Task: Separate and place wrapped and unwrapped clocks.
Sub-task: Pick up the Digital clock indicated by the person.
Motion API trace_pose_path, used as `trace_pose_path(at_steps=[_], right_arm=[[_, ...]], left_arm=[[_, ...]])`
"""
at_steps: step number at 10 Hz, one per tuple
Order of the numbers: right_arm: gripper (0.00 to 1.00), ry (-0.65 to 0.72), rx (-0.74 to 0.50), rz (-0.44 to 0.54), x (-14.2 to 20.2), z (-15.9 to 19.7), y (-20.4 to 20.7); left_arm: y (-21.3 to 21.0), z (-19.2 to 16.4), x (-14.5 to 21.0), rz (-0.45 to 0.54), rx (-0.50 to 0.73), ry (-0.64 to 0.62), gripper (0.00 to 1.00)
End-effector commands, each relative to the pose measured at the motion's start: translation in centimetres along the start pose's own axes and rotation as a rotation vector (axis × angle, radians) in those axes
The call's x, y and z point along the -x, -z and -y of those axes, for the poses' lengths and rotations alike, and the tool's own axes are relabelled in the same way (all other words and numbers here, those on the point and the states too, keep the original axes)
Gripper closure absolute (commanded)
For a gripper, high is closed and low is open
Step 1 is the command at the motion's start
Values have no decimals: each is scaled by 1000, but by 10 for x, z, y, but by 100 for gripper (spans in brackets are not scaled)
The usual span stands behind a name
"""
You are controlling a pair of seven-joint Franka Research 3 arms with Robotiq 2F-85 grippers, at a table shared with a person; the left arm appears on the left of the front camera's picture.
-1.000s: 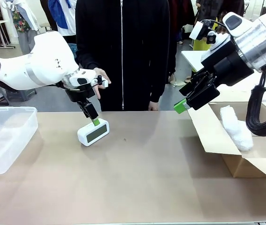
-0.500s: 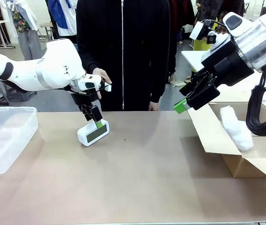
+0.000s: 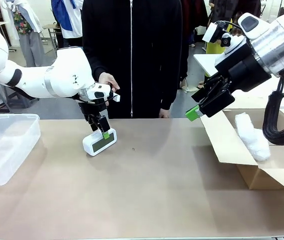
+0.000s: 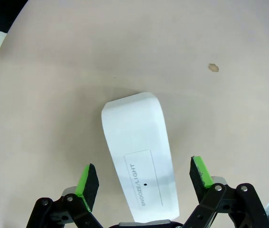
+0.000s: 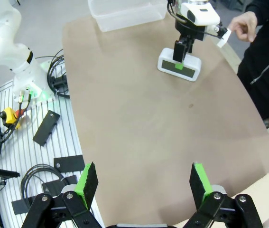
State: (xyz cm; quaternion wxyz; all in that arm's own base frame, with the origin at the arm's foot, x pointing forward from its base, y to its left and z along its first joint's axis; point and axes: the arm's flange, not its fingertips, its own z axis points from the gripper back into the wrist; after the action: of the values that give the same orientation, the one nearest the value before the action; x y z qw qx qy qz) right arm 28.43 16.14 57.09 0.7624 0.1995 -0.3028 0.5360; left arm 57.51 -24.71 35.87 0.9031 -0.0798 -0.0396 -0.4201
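A bare white clock [image 3: 99, 141] with a dark screen stands on the brown table, left of centre. My left gripper [image 3: 101, 129] hangs open right over it, its green-padded fingers straddling the clock's top. In the left wrist view the clock [image 4: 141, 156] lies between the open fingers [image 4: 88, 181], its snooze bar facing the camera. A wrapped clock [image 3: 252, 136] in white bubble wrap lies in the cardboard box [image 3: 232, 150] at the right. My right gripper [image 3: 198, 111] is open and empty, raised above the box's left flap. From the right wrist I see the bare clock [image 5: 179, 64] under the left gripper [image 5: 178, 59].
A clear plastic tub [image 3: 4, 145] sits at the table's left edge. A person in black stands at the far side, one hand [image 3: 107, 80] just behind my left arm. Cables and black parts [image 5: 30, 156] lie on a slatted platform beside the table.
My left arm has shifted right and lowered, bringing the open fingers down around the bare clock. The right arm has not moved.
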Motion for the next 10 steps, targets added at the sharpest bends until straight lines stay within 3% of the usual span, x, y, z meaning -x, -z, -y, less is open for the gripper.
trace_pose_path(at_steps=[1,7,8,9,10], right_arm=[[0,-6,-7,6,-1,1,2],[0,-6,-7,6,-1,1,2],[0,-6,-7,6,-1,1,2],[0,-6,-7,6,-1,1,2],[0,-6,-7,6,-1,1,2]], left_arm=[[2,-9,-10,-57,-3,-21,0],[13,-12,-13,-130,0,-31,0],[14,-13,-13,-147,2,-36,20],[15,-14,-13,-152,-2,-43,20],[14,-13,-14,-142,0,-43,40]])
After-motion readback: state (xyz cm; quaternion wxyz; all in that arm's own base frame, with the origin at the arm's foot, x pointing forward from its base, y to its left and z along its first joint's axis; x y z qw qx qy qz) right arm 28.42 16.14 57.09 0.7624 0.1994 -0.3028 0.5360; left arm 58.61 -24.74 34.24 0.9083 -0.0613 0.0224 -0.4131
